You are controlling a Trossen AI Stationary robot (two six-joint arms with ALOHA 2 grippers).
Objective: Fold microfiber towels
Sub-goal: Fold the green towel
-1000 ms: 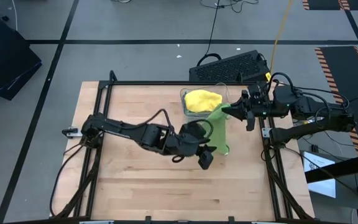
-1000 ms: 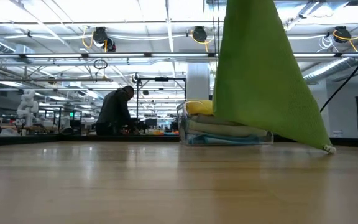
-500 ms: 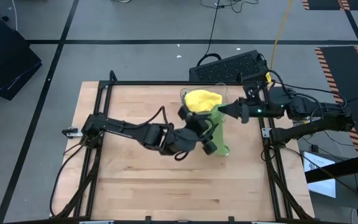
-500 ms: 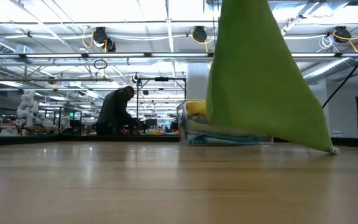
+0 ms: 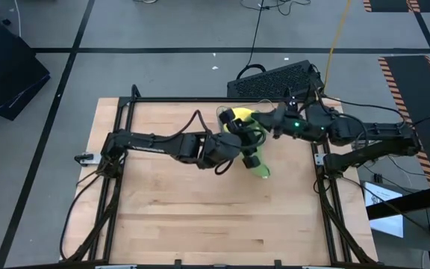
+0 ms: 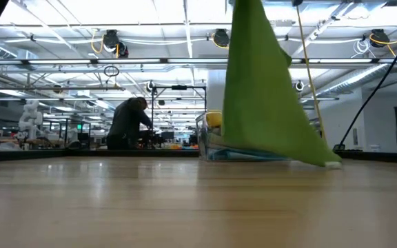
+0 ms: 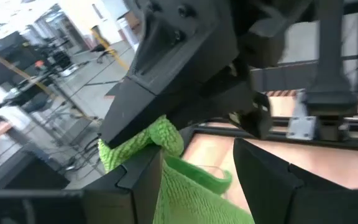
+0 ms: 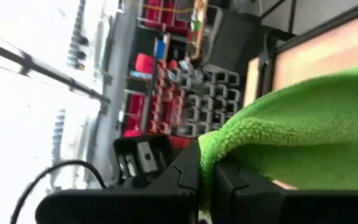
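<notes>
**Bright green towel lifted clear of the bin, second corner being sought**

We see the bright green towel [image 5: 258, 161] hanging in the air over the surface, toward two o'clock from its centre, just in front of the clear plastic bin [image 6: 209, 145]. The right gripper [image 8: 207, 180] has its jaws pinched fully together on the towel's top corner — in its own wrist view the pile bulges out right at the closed tips. That high pinch is why the cloth drapes as a long triangle in the low view [image 6: 260, 89], its lowest tip near the wood at about four o'clock of the picture; we cannot tell whether it touches.

The left gripper [image 7: 197, 162] sits right beside the right one, its jaws standing well apart with the towel's hem running between them. We judge they have not yet closed on it — the cloth passes along one finger [image 7: 142, 186] without being squeezed. Placing the two grippers so near each other makes sense to us: the left can take the edge next to the held corner and slide along to find the neighbouring corner, so the towel can be spread flat before folding.

The yellow towel [image 5: 239, 116] rests on top of the stack in the bin, at about one o'clock on the surface. Far behind, a person [image 6: 128, 124] stands bent over in the room, well apart from the work.
</notes>
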